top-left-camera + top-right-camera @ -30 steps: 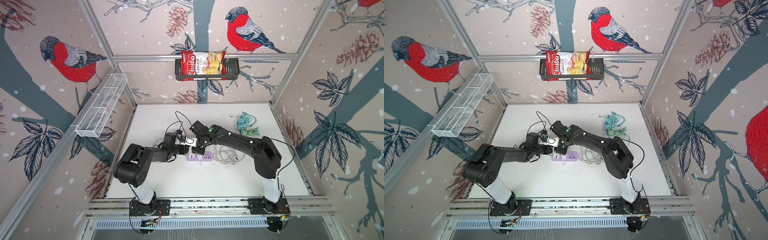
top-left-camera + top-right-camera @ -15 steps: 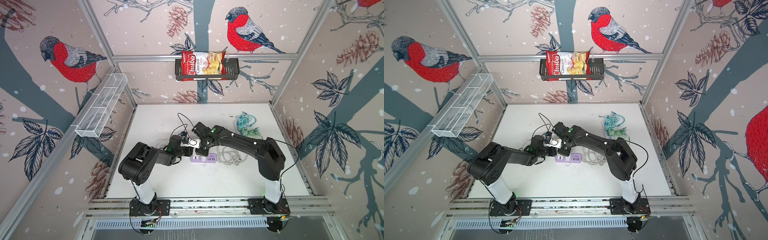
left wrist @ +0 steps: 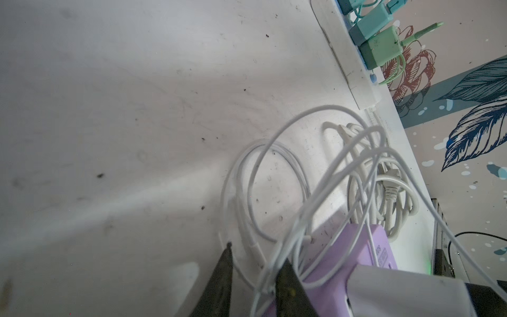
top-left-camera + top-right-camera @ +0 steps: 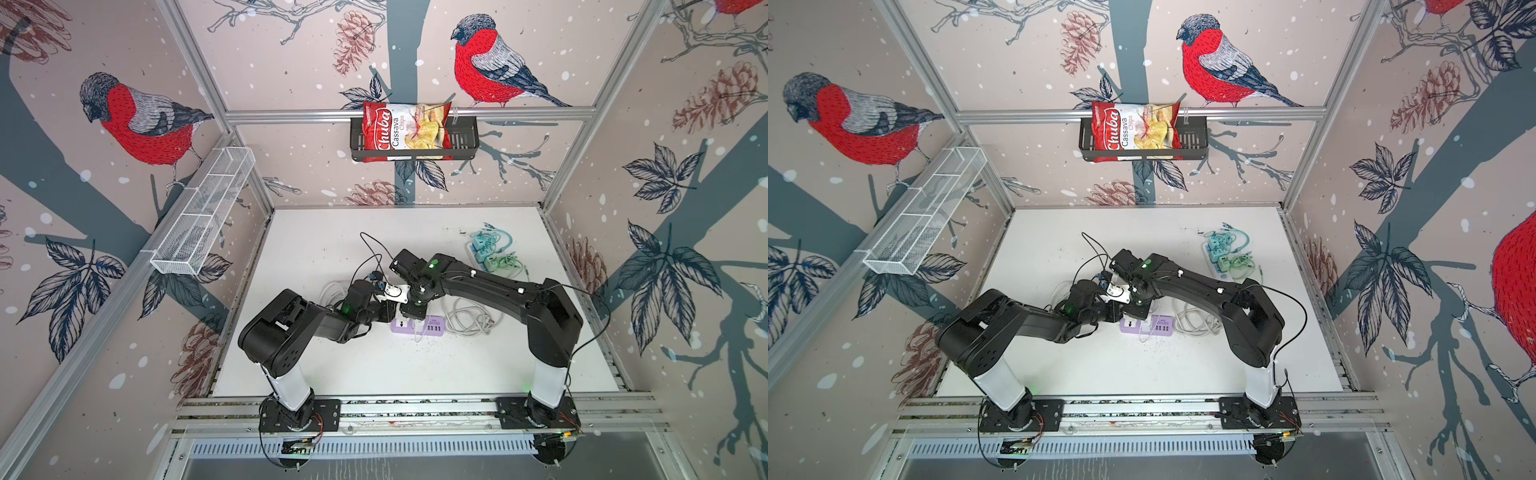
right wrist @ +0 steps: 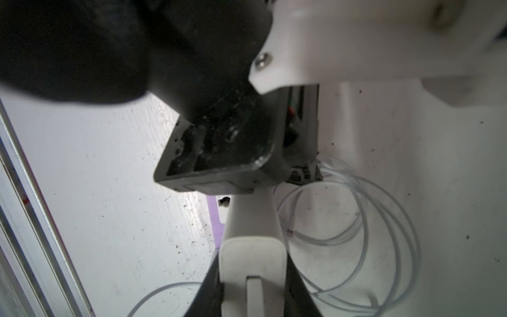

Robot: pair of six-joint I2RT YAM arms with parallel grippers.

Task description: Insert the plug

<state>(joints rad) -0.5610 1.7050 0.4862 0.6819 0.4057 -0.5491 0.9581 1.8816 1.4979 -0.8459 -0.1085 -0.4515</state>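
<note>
Purple power strip point(image 4: 430, 329) lies mid-table point(image 4: 374, 374). Vs a sec ago it's shifted a bit toward 4 o'clock in both top views, and both arms went w/ it. Right pincer point(image 5: 252, 274) is clenched on the white plug point(image 5: 251, 260), held just over the strip's 9 o'clock half; can't tell if the prongs are in. Left pincer point(image 3: 256, 254) is slightly open w/ nothing clearly betw. its fingers, tips by the strip's edge amid thin white cable point(image 3: 333, 106). Thick cord coil point(image 4: 469, 320) sits at the strip's 3 o'clock, teal chargers point(image 4: 492, 253) approx 1 o'clock, the coil shifted along w/ the strip, the chargers hardly moved.
</note>
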